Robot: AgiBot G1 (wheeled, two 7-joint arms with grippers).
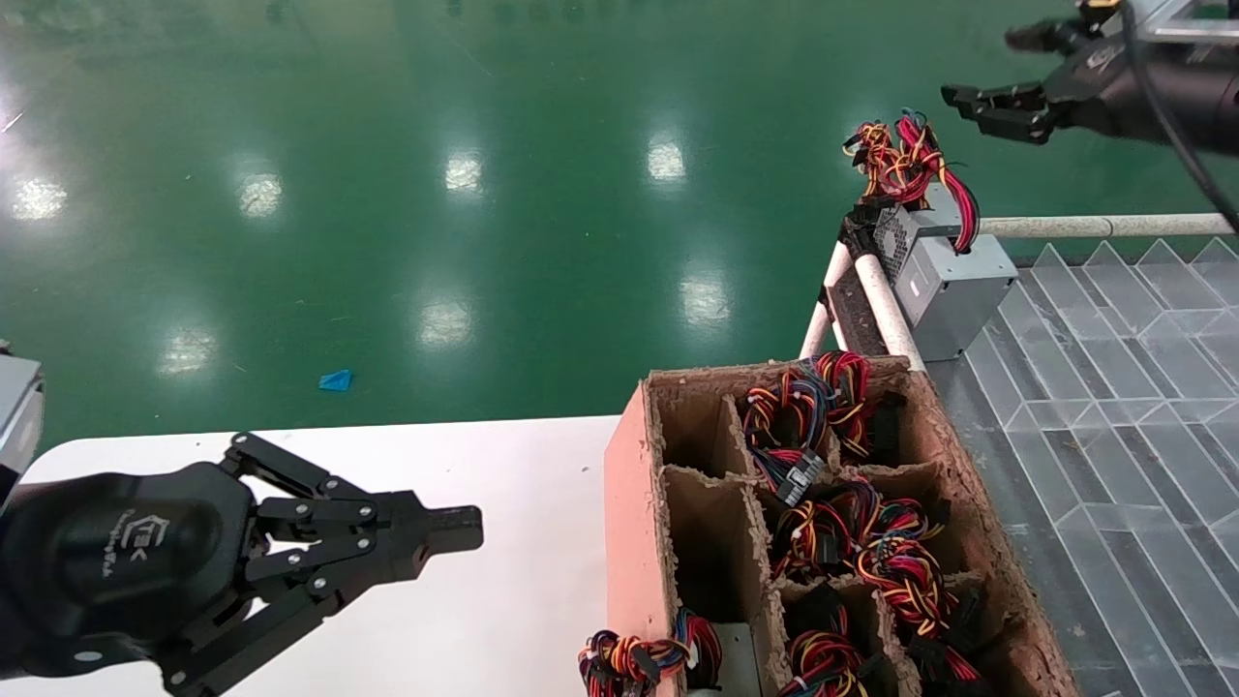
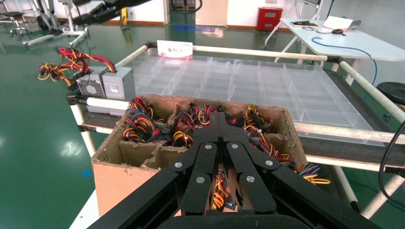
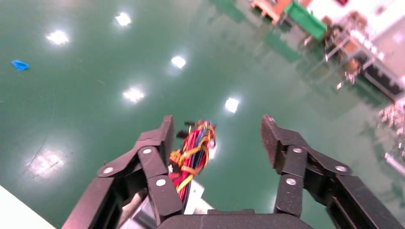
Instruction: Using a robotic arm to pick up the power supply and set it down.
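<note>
The power supply (image 1: 953, 290), a plain grey metal box, rests on the far corner of the rack; its red, yellow and black cable bundle (image 1: 910, 160) sticks up and over it. In the left wrist view the power supply (image 2: 119, 83) lies far off to the left. My right gripper (image 1: 982, 68) hangs open in the air above and right of the bundle, holding nothing. In the right wrist view, the right gripper (image 3: 217, 138) shows the cable bundle (image 3: 193, 152) below its open fingers. The left gripper (image 1: 469, 528) is shut and empty over the white table, parked, and the left gripper (image 2: 218, 117) points at the carton.
A second grey box with a perforated vent face (image 1: 898, 242) sits against the power supply. A divided cardboard carton (image 1: 629, 503) holds several cable bundles. A clear plastic divider tray (image 1: 1113, 387) fills the rack behind white pipe rails (image 1: 886, 300). The white table (image 1: 503, 600) lies left of the carton.
</note>
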